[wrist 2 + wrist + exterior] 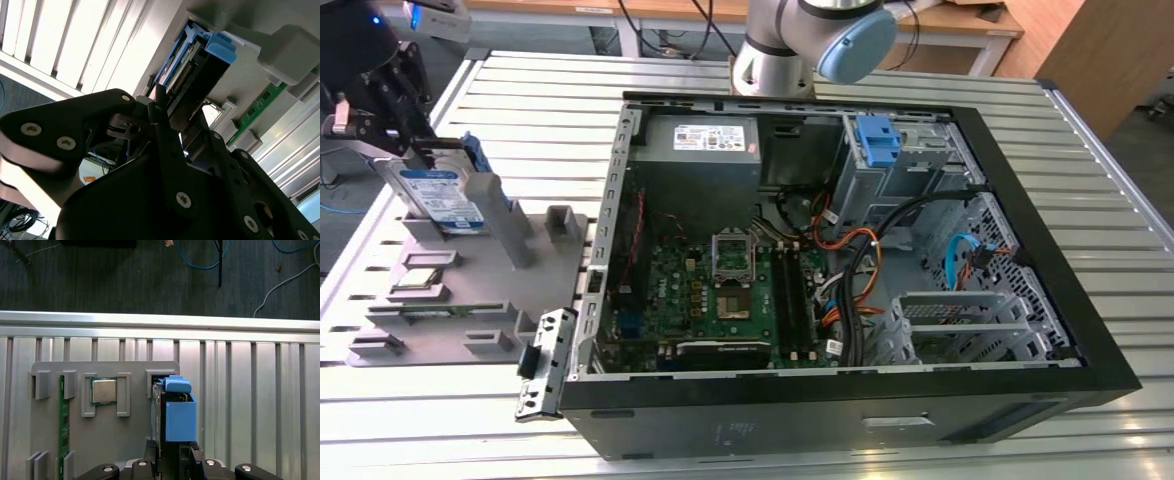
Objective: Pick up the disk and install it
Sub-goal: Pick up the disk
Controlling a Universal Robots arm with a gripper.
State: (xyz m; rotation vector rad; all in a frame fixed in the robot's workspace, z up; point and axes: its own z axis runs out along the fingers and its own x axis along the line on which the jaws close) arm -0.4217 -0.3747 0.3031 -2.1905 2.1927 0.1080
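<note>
In the exterior view we find the disk (pixel 447 200) upright in the grey holder (pixel 520 240) on the bench (pixel 881 75), with the pincer (pixel 435 150) at its top edge. In the second wrist view the pincer is closed on the disk. In the first wrist view the disk (pixel 177 417) sits in its slot. We judge it neither lifted nor installed.

Open PC case (pixel 787 425), PSU (pixel 715 150), grey fixture (pixel 470 288), CPU (pixel 103 391)

Slatted metal table (pixel 534 100) (wooden cabinet (pixel 1107 55) beyond)
</note>
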